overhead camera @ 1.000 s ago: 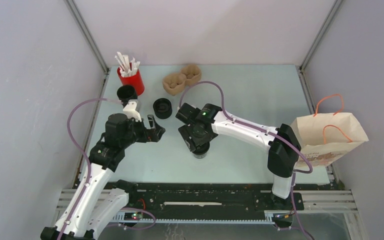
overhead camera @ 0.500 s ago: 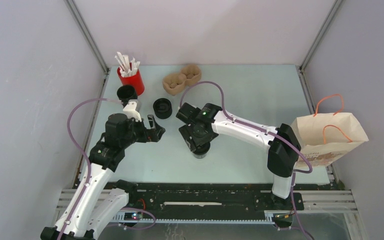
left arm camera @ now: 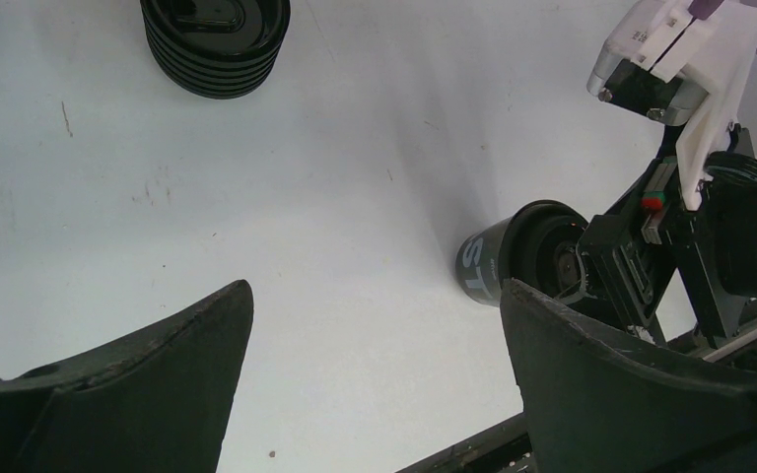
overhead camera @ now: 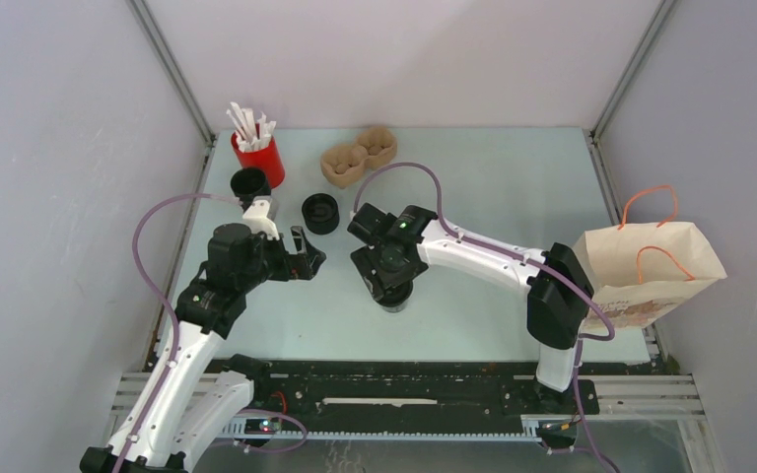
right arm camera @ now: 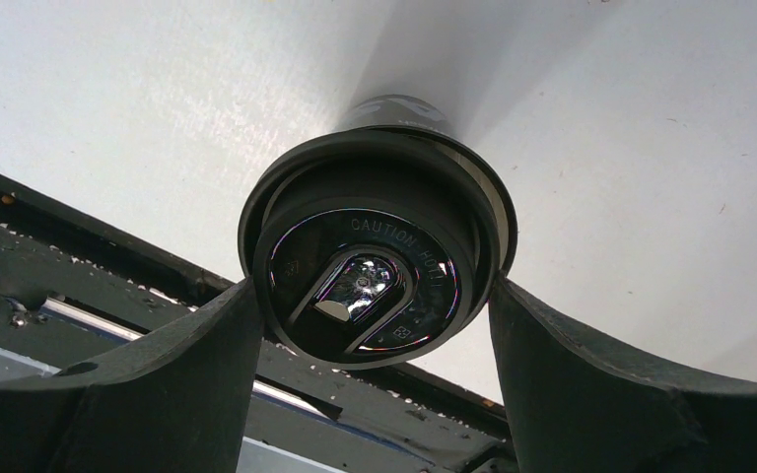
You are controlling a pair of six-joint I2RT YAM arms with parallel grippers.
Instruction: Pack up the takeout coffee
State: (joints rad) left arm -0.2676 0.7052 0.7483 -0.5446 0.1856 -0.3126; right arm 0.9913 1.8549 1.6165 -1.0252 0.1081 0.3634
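Pale counter [overhead camera: 513, 187] is lying between grey walls [overhead camera: 404, 59]; takeout coffee [left arm camera: 488, 261] is standing by the near edge's middle, right gripper [right arm camera: 373, 296] clamping its lid [right arm camera: 365, 236]; left gripper [left arm camera: 375, 374] is hanging wide, empty; nothing is shifting since earlier.

A pale tabletop [overhead camera: 513, 187] carries everything. At its far left corner stands a red cup [overhead camera: 260, 161] filled with white sticks [overhead camera: 247, 123], and just beside it on the near side is an open black cup [overhead camera: 249, 182]. To the right of that sits a squat black round piece [left arm camera: 215, 39] with ribbed sides. A brown pulp cup carrier [overhead camera: 358, 156] lies farther back. Well apart, at the right edge, a brown paper bag [overhead camera: 651, 266] with orange handles stands upright.
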